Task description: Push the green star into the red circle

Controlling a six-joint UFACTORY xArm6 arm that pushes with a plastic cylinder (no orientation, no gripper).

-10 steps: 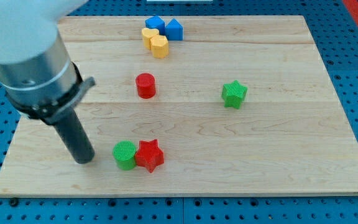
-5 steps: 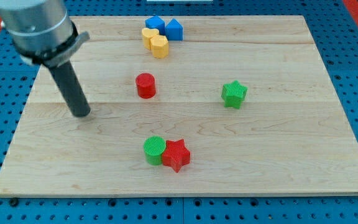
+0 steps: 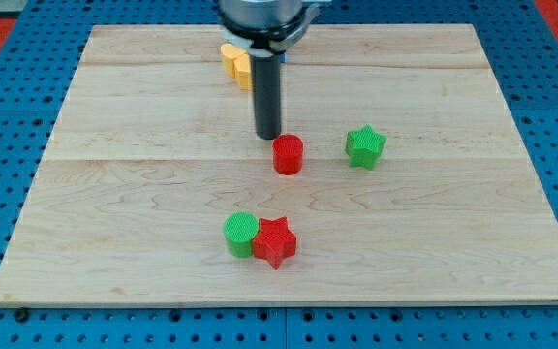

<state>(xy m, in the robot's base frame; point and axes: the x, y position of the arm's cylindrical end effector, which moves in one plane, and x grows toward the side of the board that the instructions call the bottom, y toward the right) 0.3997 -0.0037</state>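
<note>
The green star (image 3: 365,146) lies on the wooden board (image 3: 114,194) right of centre. The red circle (image 3: 288,154) stands a short way to the star's left, apart from it. My tip (image 3: 268,136) is just up and left of the red circle, close to its edge; I cannot tell if it touches. The rod rises from there toward the view's top.
A green circle (image 3: 241,235) and a red star (image 3: 275,240) sit touching near the view's bottom centre. A yellow block (image 3: 234,62) shows at the top, partly hidden by the rod. The blue blocks seen earlier are hidden behind the arm.
My tip swept from the board's left to the centre. The red circle has moved right and slightly down, closer to the green star. The green circle and red star pair shifted right earlier.
</note>
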